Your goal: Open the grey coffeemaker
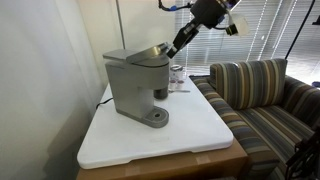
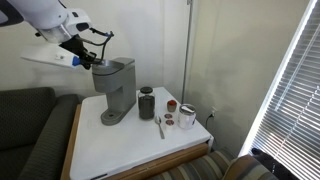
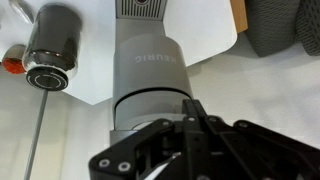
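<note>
The grey coffeemaker (image 1: 133,85) stands at the back of the white table (image 1: 190,135) and shows in both exterior views (image 2: 118,85). In the wrist view I look down on its rounded top (image 3: 148,70), with the round drip base (image 3: 140,8) beyond. Its top lid (image 1: 148,52) looks tilted up at the edge nearest the gripper. My gripper (image 1: 176,44) is at that lid edge, right above the machine's top (image 2: 97,63). Its fingers (image 3: 190,112) are pressed together with nothing seen between them.
A dark canister (image 2: 147,102), a spoon (image 2: 160,125), small jars (image 2: 171,105) and a white cup with a silver top (image 2: 187,117) stand beside the machine. A striped sofa (image 1: 260,90) borders the table. Window blinds (image 2: 295,70) are close by.
</note>
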